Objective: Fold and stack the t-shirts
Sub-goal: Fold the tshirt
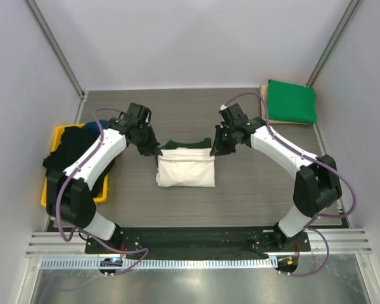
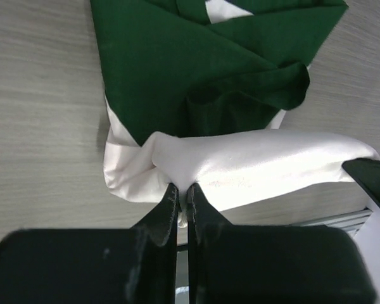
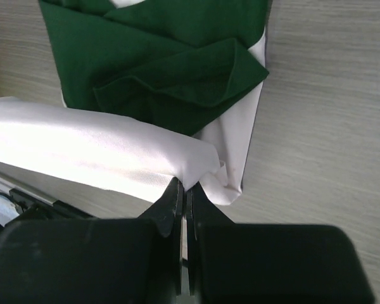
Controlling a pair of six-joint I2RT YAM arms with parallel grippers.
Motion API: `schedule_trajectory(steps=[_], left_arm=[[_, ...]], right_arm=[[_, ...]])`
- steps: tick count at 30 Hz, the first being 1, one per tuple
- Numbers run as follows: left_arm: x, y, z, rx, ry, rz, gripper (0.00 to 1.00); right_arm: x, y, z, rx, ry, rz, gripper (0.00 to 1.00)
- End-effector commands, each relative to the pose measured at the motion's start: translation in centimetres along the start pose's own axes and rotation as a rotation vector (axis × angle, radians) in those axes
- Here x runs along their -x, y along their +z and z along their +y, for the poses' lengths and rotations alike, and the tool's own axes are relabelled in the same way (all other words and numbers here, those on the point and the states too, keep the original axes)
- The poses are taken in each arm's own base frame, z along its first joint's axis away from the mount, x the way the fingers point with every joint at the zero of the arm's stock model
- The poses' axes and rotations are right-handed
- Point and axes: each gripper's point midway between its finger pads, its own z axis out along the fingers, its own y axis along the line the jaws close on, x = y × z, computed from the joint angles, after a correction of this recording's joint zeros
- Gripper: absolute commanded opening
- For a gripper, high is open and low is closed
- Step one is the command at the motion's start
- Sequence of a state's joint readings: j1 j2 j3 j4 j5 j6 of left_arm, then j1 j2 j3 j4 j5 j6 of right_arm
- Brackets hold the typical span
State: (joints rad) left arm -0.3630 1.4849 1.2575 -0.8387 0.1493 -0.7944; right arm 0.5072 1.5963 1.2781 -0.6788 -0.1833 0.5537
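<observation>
- Cream t-shirt point(image 1: 185, 168) with dark green sleeves and collar lies part-folded in the middle of the table point(image 1: 259, 183), between the two arms; its cream body is doubled over towards the near edge, and a green band shows along the far side.
- In the wrist views, the green sleeves are folded inward on top of the cream t-shirt point(image 2: 240, 164) point(image 3: 114, 152).
- The left gripper point(image 1: 157, 152) point(image 2: 182, 196) is closed, pinching the shirt's far left corner.
- The right gripper point(image 1: 214, 151) point(image 3: 182, 190) is likewise clamped on the far right corner.
- A bright green t-shirt point(image 1: 292, 101) sits folded on a tan board point(image 1: 277, 121) at the far right.
- Dark t-shirts point(image 1: 69, 155) are heaped in a yellow tray point(image 1: 55, 138) on the left.
</observation>
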Motion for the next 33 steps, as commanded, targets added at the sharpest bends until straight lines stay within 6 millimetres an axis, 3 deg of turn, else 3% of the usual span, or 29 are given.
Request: schedule_trajectory(steps=[1, 8, 18, 20, 23, 24, 25, 26, 27, 28, 29, 30, 31, 32, 33], left_arm=[[3.1, 0.7, 1.8, 0.077, 0.055, -0.037, 0.0], [7.4, 3.6, 2.0, 0.116, 0.066, -0.017, 0.0], [11.4, 8.8, 2.0, 0.143, 0.053, 0.075, 0.0], [13.4, 8.9, 1.3, 0.129, 0.053, 0.035, 0.01], [15.3, 10.6, 1.0, 0.115, 0.029, 0.046, 0.02], [15.1, 13.0, 2.0, 0.134, 0.014, 0.093, 0.03], [17.0, 12.9, 0.5, 0.093, 0.025, 0.052, 0.08], [17.5, 13.5, 0.2, 0.071, 0.015, 0.061, 0.12], [17.8, 14.6, 0.1, 0.054, -0.001, 0.075, 0.19], [17.9, 17.0, 0.6, 0.052, -0.053, 0.111, 0.38], [20.1, 15.7, -1.3, -0.019, -0.058, 0.066, 0.47], [20.8, 14.9, -3.1, -0.121, -0.071, 0.075, 0.55], [21.9, 13.7, -4.2, -0.164, -0.067, 0.039, 0.78], [22.8, 12.7, -5.2, -0.197, -0.068, -0.001, 0.83], [23.1, 11.7, -5.9, -0.216, -0.062, -0.024, 0.88]], right_arm=[[2.5, 0.2, -2.0, -0.073, -0.039, -0.031, 0.01], [5.7, 3.0, -2.4, -0.074, -0.034, -0.016, 0.01], [9.9, 6.6, -4.9, -0.091, 0.01, -0.01, 0.01], [11.5, 7.0, -5.5, -0.087, 0.024, -0.029, 0.01], [13.6, 8.0, -6.6, -0.081, 0.055, -0.041, 0.01], [14.0, 8.4, -6.9, -0.069, 0.066, -0.035, 0.01], [15.3, 8.5, -6.7, -0.057, 0.082, -0.059, 0.01], [15.6, 10.0, -8.3, -0.065, 0.121, -0.04, 0.04], [16.5, 10.5, -8.4, -0.051, 0.141, -0.047, 0.14], [19.7, 9.4, -7.2, -0.003, 0.14, -0.109, 0.44], [19.5, 10.9, -9.1, -0.029, 0.195, -0.057, 0.55], [20.8, 10.3, -8.9, -0.026, 0.204, -0.078, 0.62], [23.7, 8.2, -8.1, -0.019, 0.196, -0.16, 0.76], [24.3, 7.4, -8.0, -0.023, 0.205, -0.179, 0.78], [25.4, 4.9, -6.9, -0.009, 0.191, -0.23, 0.8]])
